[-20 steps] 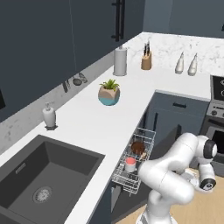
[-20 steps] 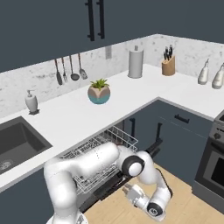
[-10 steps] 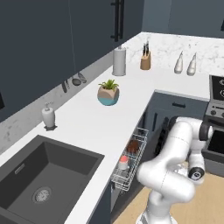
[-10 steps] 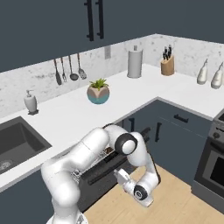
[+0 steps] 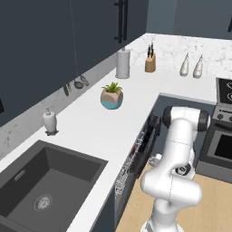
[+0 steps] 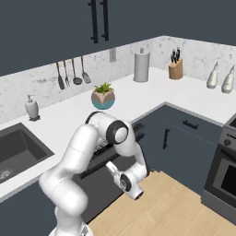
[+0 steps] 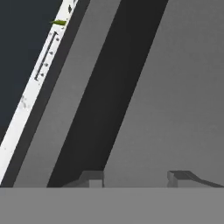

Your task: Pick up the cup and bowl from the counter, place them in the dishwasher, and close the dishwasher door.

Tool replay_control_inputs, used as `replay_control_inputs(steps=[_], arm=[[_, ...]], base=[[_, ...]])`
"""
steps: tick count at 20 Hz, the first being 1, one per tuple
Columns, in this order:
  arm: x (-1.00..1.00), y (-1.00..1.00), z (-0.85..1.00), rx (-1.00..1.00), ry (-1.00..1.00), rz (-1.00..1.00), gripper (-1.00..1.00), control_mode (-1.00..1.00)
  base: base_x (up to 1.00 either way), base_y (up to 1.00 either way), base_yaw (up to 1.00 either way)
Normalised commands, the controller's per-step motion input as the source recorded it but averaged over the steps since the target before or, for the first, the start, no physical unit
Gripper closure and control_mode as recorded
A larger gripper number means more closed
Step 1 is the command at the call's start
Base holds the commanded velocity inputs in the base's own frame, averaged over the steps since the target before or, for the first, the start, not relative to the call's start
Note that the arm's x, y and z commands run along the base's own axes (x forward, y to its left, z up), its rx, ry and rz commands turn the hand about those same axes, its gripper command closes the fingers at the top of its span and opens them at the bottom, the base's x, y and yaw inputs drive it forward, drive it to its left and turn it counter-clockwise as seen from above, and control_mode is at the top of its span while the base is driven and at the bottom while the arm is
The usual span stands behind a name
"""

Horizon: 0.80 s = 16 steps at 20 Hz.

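Note:
The dishwasher door (image 5: 144, 150) stands almost upright under the white counter (image 5: 97, 131), with a narrow gap left at its top. A strip of the white wire rack (image 5: 123, 177) shows in that gap. The cup and the bowl are hidden. In the right base view the door (image 6: 99, 182) is the dark panel just behind my white hand. My gripper (image 7: 138, 177) is open, its two dark fingertips (image 7: 92, 177) wide apart with nothing between them. It faces a flat grey surface at very close range.
A dark sink (image 5: 43, 190) is set in the counter at the left, with a white soap dispenser (image 5: 49, 121) behind it. A plant pot (image 5: 111, 97), paper towel roll (image 5: 123, 63), knife block (image 5: 150, 62) and two bottles (image 5: 190, 66) stand further back. The oven (image 5: 222, 145) is at the right.
The dishwasher door has swung up from lying open to almost shut, and the rack with the red cup has gone in behind it. My arm rose and followed the door.

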Motion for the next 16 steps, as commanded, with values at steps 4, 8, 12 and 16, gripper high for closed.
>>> replay_control_inputs(steps=[4, 8, 12, 16], arm=[[0.55, 1.00, 0.01, -0.13, 0.04, -0.08, -1.00, -1.00], [0.50, 0.98, 0.00, -0.07, 0.07, -0.04, -1.00, -1.00], [0.50, 0.90, 0.00, -0.01, 0.08, -0.01, -1.00, -1.00], [0.52, 0.81, 0.00, 0.00, 0.10, 0.00, -1.00, -1.00]], base=[[0.00, 0.00, 0.00], [0.00, 0.00, 0.00], [0.00, 0.00, 0.00], [0.00, 0.00, 0.00]])
